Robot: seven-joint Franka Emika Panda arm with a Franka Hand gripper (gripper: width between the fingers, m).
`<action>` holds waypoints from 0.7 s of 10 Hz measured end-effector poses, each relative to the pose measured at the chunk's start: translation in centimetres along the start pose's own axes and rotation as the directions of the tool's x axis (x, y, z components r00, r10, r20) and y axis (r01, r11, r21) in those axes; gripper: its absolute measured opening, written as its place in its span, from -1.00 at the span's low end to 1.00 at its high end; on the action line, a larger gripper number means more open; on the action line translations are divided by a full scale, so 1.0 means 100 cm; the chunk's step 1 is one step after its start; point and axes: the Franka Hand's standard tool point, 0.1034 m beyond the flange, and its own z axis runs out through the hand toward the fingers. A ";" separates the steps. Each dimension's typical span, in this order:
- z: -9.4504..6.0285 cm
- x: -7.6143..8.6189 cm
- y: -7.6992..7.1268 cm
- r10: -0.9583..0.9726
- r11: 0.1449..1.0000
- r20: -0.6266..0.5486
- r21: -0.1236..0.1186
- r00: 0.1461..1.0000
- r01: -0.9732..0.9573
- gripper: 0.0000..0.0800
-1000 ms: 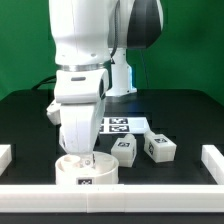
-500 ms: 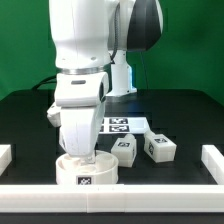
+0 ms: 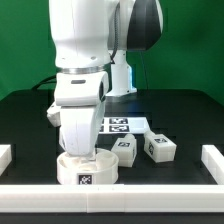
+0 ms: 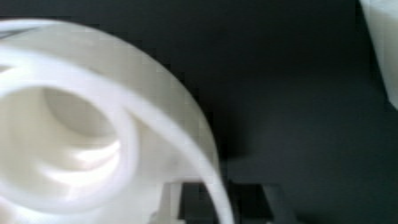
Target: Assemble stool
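Clamped shut on the rim of the seat disc (image 3: 87, 172), the hand (image 4: 217, 192) sits low at the near edge of the bench (image 3: 190, 125), towards the exterior view's left. In the wrist view its two dark fingers (image 4: 185, 203) stand on either side of the disc's curved white wall, pinching it. In the exterior view the arm's bulky white wrist hides them.

The disc lies flat on the matte black bench top, with a marker tag on its near side. Just to the exterior view's right of it lies one chunky white leg (image 3: 124, 148), and a second leg (image 3: 159, 149) lies close beside that, both tagged. Farther back, the marker board (image 3: 122, 125) lies flat.

Plain white blocks sit at the left edge (image 3: 5, 155) and the right edge (image 3: 212, 160), and a white rail (image 3: 150, 195) runs along the near side. A green backdrop (image 3: 190, 50) closes off the room behind the bench.
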 end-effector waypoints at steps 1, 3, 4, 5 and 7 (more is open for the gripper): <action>0.000 0.000 0.000 0.000 1.000 0.000 0.000 1.000 0.000 -0.92; 0.000 0.000 0.000 0.000 1.000 0.000 0.000 1.000 0.000 -0.92; 0.000 0.001 0.003 -0.012 1.000 0.004 -0.001 1.000 0.012 -0.92; 0.000 0.008 0.014 -0.041 0.999 0.009 -0.013 0.999 0.041 -0.92; 0.000 0.028 0.030 -0.042 0.999 -0.003 -0.032 0.999 0.041 -0.92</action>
